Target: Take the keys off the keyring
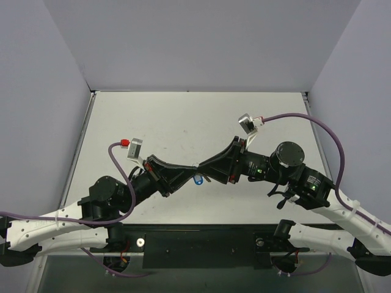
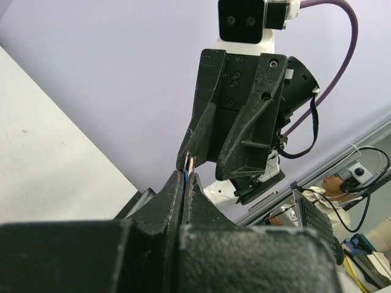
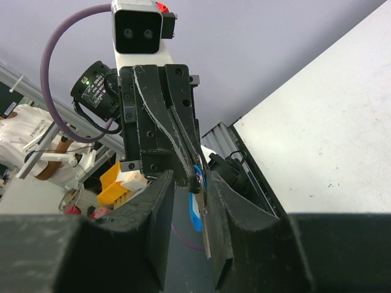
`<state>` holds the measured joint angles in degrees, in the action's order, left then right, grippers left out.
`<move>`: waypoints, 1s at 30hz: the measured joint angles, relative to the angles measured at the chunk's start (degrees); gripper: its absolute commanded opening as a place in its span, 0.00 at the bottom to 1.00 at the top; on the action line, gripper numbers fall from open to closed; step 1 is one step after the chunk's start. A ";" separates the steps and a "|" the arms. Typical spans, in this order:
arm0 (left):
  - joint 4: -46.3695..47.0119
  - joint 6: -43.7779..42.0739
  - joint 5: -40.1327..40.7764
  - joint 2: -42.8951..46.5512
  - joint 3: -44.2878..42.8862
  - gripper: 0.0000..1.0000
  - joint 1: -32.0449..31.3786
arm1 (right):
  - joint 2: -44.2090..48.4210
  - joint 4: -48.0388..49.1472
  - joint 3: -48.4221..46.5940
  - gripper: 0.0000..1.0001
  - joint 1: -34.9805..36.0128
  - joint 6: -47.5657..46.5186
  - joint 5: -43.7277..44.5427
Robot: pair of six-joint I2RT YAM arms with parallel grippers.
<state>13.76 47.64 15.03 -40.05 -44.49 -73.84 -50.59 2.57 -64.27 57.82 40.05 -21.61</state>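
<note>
Pinching the keyring [image 3: 196,218], left fingers [image 3: 183,159] aim the key [image 3: 206,235] lengthwise between right fingers [image 3: 153,213].

Top view: the keyring [image 1: 198,180] shows as a small blue tag under the meeting fingertips. Its metal ring is too small to make out, and the key is a small grey strip beside the tag. Left wrist view: the closed fingers of the left gripper [image 2: 186,174] cover all but a thin blue sliver of the keyring. Right wrist view: the key [image 3: 206,235] is a thin silver strip close along one finger of the right gripper [image 3: 191,176], and contact between them cannot be determined.
</note>
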 measured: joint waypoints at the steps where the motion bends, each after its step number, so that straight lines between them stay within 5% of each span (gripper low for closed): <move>1: 0.17 0.00 0.00 0.00 0.00 0.00 -0.04 | -0.11 0.00 0.00 0.21 0.04 -0.09 0.00; 10: 0.70 0.00 0.00 -0.04 0.00 0.00 -0.11 | -0.57 0.20 0.00 0.00 0.72 -1.05 0.72; 16: 1.55 0.22 0.00 0.09 -0.02 0.00 -0.15 | -0.46 1.42 0.00 0.00 0.90 -1.22 1.01; 21: 0.07 -0.17 -0.42 -0.07 -1.31 0.37 -0.28 | 0.02 1.88 0.11 0.00 1.51 -1.70 1.44; 24: -2.36 -0.94 -0.50 -0.07 -2.82 0.48 -0.31 | 1.11 2.34 0.92 0.00 1.97 -1.81 1.66; 26: -3.67 -1.46 -0.48 0.17 -3.23 0.64 -0.31 | 1.77 2.32 1.46 0.00 2.19 -2.05 1.66; 30: -6.97 -2.27 -0.37 1.88 -3.61 0.66 -0.31 | 2.45 1.66 1.84 0.00 2.27 -2.67 1.64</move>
<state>6.79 45.36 14.66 -38.17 -48.10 -74.15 -48.14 4.23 -62.43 60.10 37.39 -19.97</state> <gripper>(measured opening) 0.662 0.009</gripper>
